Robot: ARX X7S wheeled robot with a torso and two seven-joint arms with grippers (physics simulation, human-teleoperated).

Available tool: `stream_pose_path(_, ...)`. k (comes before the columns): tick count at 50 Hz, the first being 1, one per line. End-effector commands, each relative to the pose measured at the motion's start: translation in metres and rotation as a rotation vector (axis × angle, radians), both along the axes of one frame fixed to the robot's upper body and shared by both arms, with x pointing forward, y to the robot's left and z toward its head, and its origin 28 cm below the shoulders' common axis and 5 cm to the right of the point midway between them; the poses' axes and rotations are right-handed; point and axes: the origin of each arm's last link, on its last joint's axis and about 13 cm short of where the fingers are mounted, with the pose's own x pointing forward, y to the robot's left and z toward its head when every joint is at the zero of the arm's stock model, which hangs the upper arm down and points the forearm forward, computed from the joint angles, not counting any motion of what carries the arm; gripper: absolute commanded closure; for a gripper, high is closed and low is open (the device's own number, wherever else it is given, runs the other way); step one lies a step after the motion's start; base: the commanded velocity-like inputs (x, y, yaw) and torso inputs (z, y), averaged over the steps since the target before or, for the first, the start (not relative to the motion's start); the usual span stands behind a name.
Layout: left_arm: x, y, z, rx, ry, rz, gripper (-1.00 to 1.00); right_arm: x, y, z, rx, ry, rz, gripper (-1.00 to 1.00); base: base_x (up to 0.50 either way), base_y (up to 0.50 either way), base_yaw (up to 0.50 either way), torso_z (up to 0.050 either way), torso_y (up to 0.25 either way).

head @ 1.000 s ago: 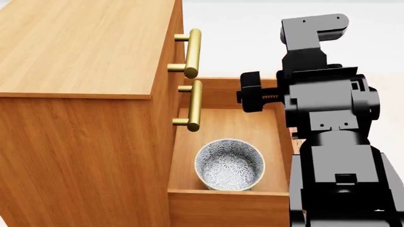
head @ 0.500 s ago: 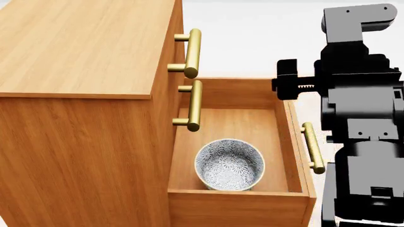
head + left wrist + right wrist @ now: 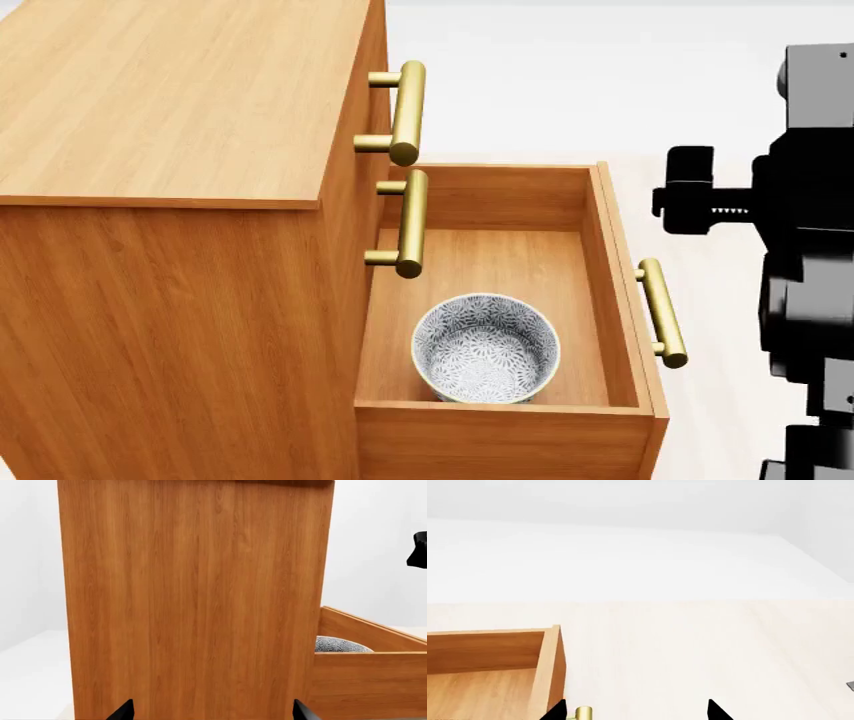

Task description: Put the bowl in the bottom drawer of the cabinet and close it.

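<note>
Blue-patterned bowl (image 3: 486, 348) sits in the open bottom drawer (image 3: 611, 290) — both grippers' jaws spread, empty.

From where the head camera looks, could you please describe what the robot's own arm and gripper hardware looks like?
The right arm is a stack of blocky matte-black housings with small screw holes; a short black knob and a ridged, spring-like shaft jut from its side. No cables or markings show. In each wrist view only two pointed black fingertips are visible.
</note>
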Motion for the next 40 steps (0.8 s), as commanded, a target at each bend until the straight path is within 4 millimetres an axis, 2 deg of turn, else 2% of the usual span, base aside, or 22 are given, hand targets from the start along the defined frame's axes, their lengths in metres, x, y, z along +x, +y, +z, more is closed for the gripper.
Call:
stream_pose_path(1, 0.001, 0.0, -0.001, -0.005, -0.001, 0.008, -1.0, -0.018, -0.008, -0.011, -0.033, -0.023, -0.036, -1.0, 0.0, 0.0, 0.0, 0.0, 0.0)
stream_pose_path(16, 0.001, 0.0, 0.0, -0.009, -0.002, 0.017, -1.0, -0.037, -0.018, -0.034, -0.035, -0.028, -0.061, -1.0, 0.0, 0.0, 0.0, 0.0, 0.0)
stream_pose_path(32, 0.001, 0.0, -0.001, -0.005, -0.003, 0.015, -1.0, -0.05, -0.024, -0.068, -0.021, 0.012, -0.087, -1.0, 0.0, 0.0, 0.0, 0.0, 0.0)
stream_pose_path(40, 0.0, 0.001, 0.0, -0.008, -0.002, 0.012, -1.0, -0.054, -0.025, -0.078, -0.017, 0.024, -0.088, -1.0, 0.0, 0.0, 0.0, 0.0, 0.0)
